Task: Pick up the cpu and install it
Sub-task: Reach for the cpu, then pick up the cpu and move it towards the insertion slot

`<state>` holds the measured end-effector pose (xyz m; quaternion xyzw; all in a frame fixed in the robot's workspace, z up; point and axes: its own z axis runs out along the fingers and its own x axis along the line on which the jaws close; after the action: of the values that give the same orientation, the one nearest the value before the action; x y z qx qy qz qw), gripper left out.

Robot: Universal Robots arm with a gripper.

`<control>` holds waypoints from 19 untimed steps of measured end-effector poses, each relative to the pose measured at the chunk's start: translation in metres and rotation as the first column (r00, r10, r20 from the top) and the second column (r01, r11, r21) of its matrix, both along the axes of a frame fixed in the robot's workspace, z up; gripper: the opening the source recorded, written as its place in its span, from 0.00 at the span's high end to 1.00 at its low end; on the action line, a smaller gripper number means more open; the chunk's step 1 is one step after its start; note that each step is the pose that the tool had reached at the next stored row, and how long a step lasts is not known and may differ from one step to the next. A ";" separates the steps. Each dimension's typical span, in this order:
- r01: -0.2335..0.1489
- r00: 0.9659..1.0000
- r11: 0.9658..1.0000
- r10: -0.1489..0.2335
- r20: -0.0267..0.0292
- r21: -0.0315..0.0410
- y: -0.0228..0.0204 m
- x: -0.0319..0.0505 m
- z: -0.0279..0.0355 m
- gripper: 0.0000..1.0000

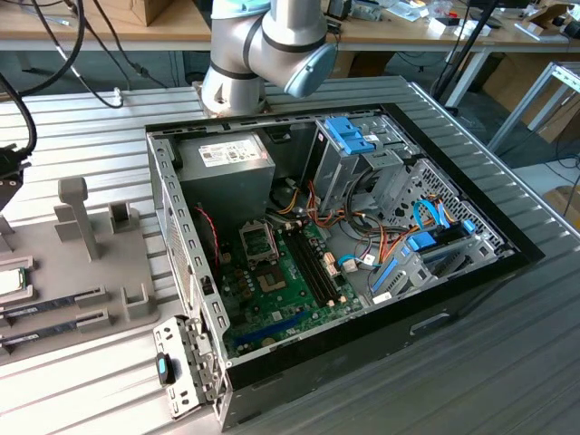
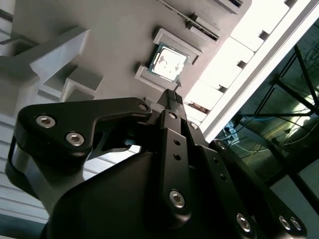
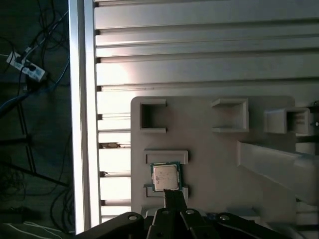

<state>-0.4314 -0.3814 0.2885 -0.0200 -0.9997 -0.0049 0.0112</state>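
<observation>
Since the cpu point(image 3: 164, 176) sits seated in its nest, nothing of the task is done: not lifted, not installed. Gripper point(image 3: 170, 195) has hold of nothing. It is shut, though both wrist views look along its black linkage. Its tip point(image 2: 172, 97) lines up on the cpu point(image 2: 168, 62), which lies beyond it. They look apart, but the gap in height is not readable.

Cpu lies flat, silvery plate up, thin green rim showing around it. It is square, so no real long axis. Its edges run parallel to the two raised lips that hold it on opposite sides, one on the gripper's side and one past it.

Those lips belong to a grey holder plate point(image 3: 214, 164). The plate also carries empty square pockets and an upright post farther from the gripper. It rests on the ribbed metal bench point(image 3: 199, 50).

In the exterior view the cpu point(image 1: 11, 283) is at the left edge of the picture. Two dark memory sticks point(image 1: 54, 304) lie in slots beside it.

Well apart from the gripper, the open computer case point(image 1: 362, 227) lies on its side. On its motherboard the square metal socket frame point(image 1: 256, 239) has no chip that I can make out.
</observation>
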 end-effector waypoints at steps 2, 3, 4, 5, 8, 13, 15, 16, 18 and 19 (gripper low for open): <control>-0.001 1.000 1.000 0.001 0.000 0.000 -0.0036 0.0000 -0.0019 0.89; -0.002 1.000 1.000 0.002 0.000 0.000 -0.0062 0.0000 -0.0031 0.89; -0.002 1.000 1.000 0.002 0.000 0.000 -0.0093 0.0000 -0.0045 0.89; -0.003 1.000 1.000 0.003 0.000 0.000 -0.0111 0.0000 -0.0052 0.89; -0.003 1.000 1.000 0.003 0.000 0.000 -0.0124 0.0000 -0.0059 0.89; -0.003 1.000 1.000 0.003 0.000 0.000 -0.0125 0.0000 -0.0060 0.89; -0.003 1.000 1.000 0.003 0.000 0.000 -0.0125 0.0000 -0.0060 0.89; -0.003 1.000 1.000 0.003 0.000 0.000 -0.0125 0.0000 -0.0061 0.89; -0.003 1.000 1.000 0.003 0.000 0.000 -0.0124 0.0000 -0.0062 0.89; -0.003 1.000 1.000 0.003 0.000 0.000 -0.0118 -0.0001 -0.0064 0.89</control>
<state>-0.4315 -0.3932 0.2821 -0.0184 -0.9998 -0.0050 0.0111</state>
